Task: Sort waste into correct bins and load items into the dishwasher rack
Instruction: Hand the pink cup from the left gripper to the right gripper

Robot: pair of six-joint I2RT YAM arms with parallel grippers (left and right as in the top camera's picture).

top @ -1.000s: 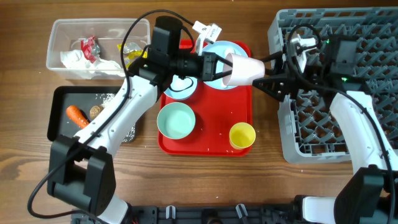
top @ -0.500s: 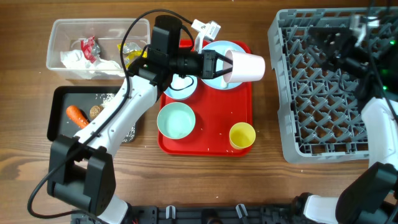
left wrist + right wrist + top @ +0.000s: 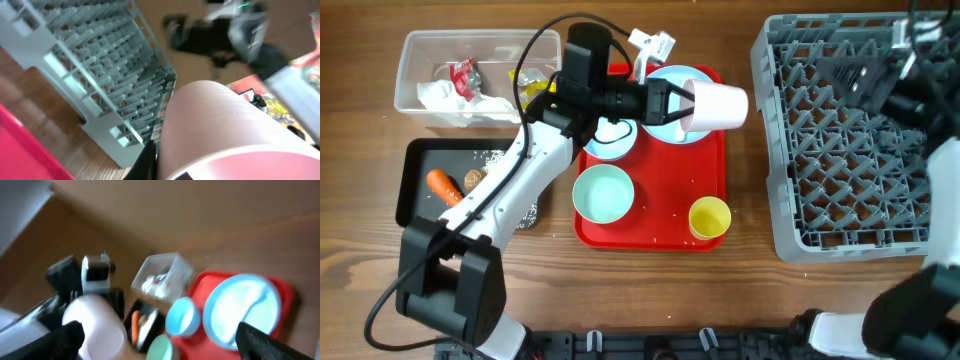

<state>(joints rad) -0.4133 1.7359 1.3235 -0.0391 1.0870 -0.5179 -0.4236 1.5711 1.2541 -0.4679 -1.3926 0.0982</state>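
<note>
At the upper left, the clear tub (image 3: 402, 70) held the crumpled napkin (image 3: 445, 97) and the wrappers (image 3: 462, 72). Just below it the black tray (image 3: 408, 190) held the carrot (image 3: 444, 185), the brown lump (image 3: 473, 179) and a scatter of rice grains (image 3: 490, 157). Judging by that split, the waste looked sorted and dish loading was the step in hand.

The left arm reached from the lower left up across the frame. At upper centre the left gripper (image 3: 682, 106) was clamped on the rim of the pink cup (image 3: 720, 107). The cup lay on its side in the air, base toward the right, above the right edge of the red tray (image 3: 660, 215). That hold suited a sideways carry toward the pegs, I judged, since the left wrist view showed the cup wall filling the foreground with the lattice beyond it.

On the red tray a light blue bowl (image 3: 604, 193) sat at upper left. The plate (image 3: 680, 75) was partly hidden beneath the cup, and the yellow cup (image 3: 710, 217) stood at the lower right corner, all not yet loaded.

The dishwasher rack (image 3: 840, 180) filled the right side, apart from the tray, with nothing seated in it that I could see. Over its upper right corner the right gripper (image 3: 159, 330) hung with fingers spread wide and nothing between them, facing the cup, probably parked out of the way or ready to receive it.
</note>
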